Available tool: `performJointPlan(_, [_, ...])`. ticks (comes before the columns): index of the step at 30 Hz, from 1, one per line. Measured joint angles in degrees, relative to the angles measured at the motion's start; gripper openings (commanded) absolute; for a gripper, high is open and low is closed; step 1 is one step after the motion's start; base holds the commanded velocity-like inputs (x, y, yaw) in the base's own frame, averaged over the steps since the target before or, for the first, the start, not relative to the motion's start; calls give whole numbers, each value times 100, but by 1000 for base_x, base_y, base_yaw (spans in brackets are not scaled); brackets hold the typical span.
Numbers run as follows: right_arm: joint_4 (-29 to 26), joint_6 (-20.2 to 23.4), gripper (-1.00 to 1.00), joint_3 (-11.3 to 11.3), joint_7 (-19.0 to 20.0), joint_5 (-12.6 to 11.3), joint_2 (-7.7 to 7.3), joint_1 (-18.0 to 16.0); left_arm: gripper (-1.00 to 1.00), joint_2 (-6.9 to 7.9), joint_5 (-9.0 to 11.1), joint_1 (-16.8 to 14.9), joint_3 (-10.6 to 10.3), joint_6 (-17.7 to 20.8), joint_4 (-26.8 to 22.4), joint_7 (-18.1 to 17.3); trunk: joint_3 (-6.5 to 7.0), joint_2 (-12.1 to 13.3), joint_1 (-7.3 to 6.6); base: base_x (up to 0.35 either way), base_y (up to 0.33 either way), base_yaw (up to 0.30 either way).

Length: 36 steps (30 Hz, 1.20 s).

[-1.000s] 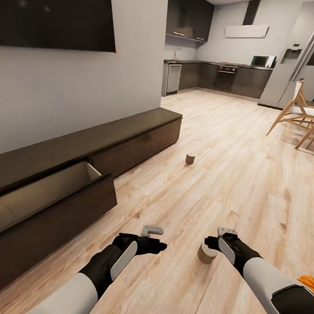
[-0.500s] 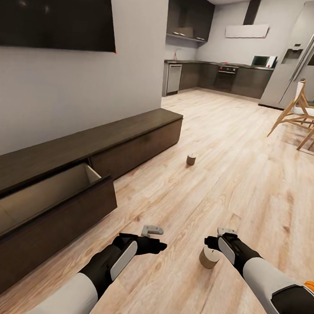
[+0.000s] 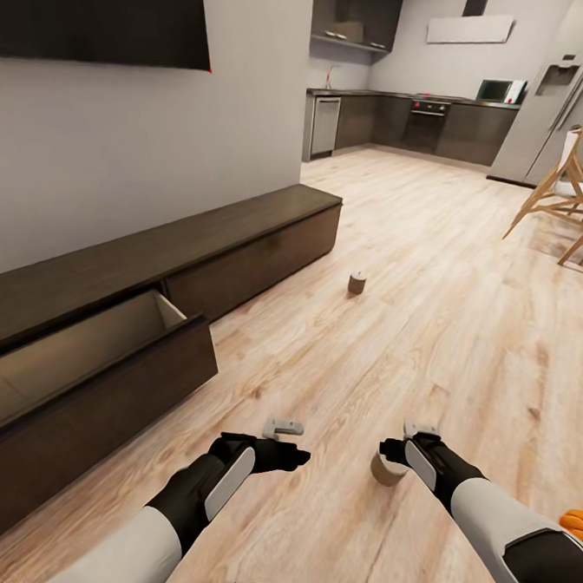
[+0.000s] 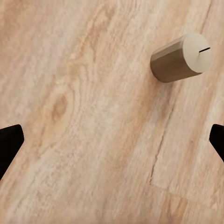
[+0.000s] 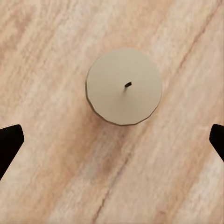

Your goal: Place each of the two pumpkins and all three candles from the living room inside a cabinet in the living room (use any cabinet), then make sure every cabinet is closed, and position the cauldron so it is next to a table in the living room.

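A squat grey-olive candle (image 3: 389,469) stands on the wood floor right beside my right gripper (image 3: 405,439). The right wrist view looks straight down on this candle (image 5: 123,86), and the right gripper (image 5: 112,144) is open wide above it. My left gripper (image 3: 288,442) hovers open over bare floor to the candle's left; in its wrist view the candle (image 4: 182,58) sits off to one side of the left gripper (image 4: 112,144). A second candle (image 3: 356,283) stands farther off. A slice of orange pumpkin (image 3: 576,523) peeks out past my right forearm. The cabinet (image 3: 242,249) has one drawer (image 3: 87,355) pulled out. Cauldron and table are out of view.
The long dark cabinet runs along the left wall under a wall-mounted TV (image 3: 102,13). Wooden chairs (image 3: 567,202) stand at the right. A kitchen with dark units (image 3: 407,126) and a fridge (image 3: 557,101) lies beyond. Open floor stretches between me and the far candle.
The whole picture has shifted a little, so the camera has moved. Both arms keep their pose, both grippers stay open, and the near candle stays beside the right one.
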Motion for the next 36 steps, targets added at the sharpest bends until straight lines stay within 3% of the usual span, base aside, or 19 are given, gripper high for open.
performJointPlan(15, [8,-4,100,0,0,0,0,0,100,0,0,0,0,0,0,0,-333,-20,39,0,0,0])
performJointPlan(36, [6,-2,100,-2,0,1,-2,0,100,0,0,-1,0,0,9,8,-333,-21,38,112,-27,0])
